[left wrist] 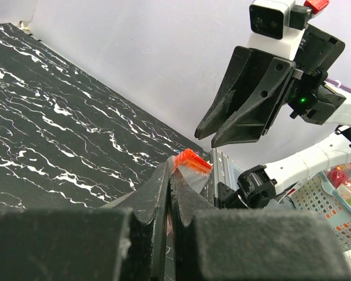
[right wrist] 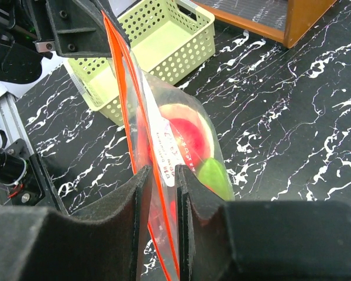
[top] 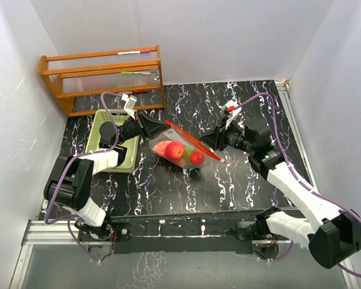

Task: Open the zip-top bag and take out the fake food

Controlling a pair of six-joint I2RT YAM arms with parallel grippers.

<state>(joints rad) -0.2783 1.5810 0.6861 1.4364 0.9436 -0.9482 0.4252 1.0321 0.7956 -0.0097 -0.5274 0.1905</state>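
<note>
We see the clear zip-top bag [top: 186,148], red strip along its top, strung between both arms above the middle of the worktop [top: 246,186], with red and green fake food [top: 177,151] sagging inside. The left end effector [top: 159,126] pinches one end of the strip, fingers nearly together; the right end effector has its fingers narrowly apart around the strip.

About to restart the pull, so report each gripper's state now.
Left gripper: jaws closed on the red zip edge of the zip-top bag.
Right gripper: jaws narrowly apart around the bag's edge; whether they grip it cannot be told.
</note>
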